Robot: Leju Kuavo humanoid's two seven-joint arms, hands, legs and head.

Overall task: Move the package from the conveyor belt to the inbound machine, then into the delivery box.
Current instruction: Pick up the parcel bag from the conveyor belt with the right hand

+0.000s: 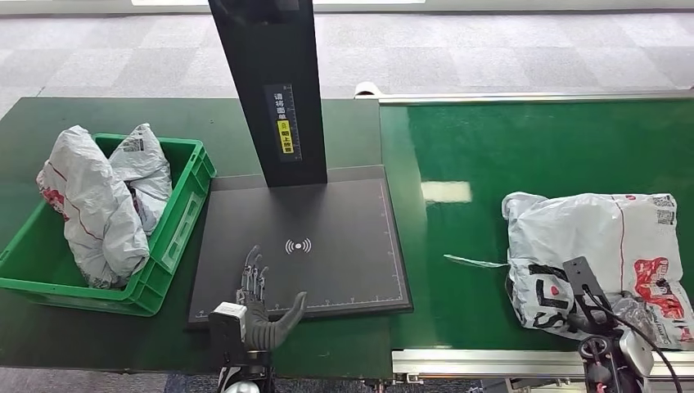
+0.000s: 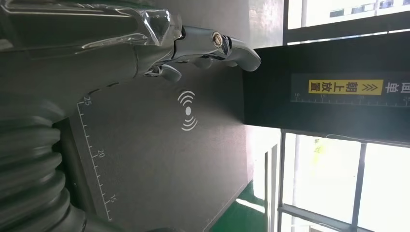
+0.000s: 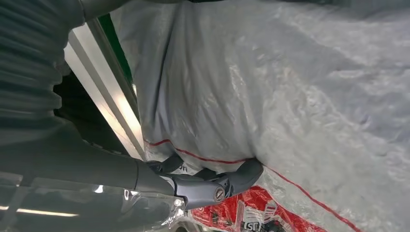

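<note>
Green belt: crumpled, seemingly white package

The inbound machine's scanning plate lies in the middle, its post rising from its far edge. Left of the plate sits a crate holding two parcels. Right of the plate runs the conveyor belt, carrying a package at its near edge.

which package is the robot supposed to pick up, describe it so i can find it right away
Look at the bright green conveyor belt on the right, beside the dark scanner platform. The package is the white plastic mailer lying flat on it, with the right hand at its near edge. The other white bags sit in the green crate.
</note>
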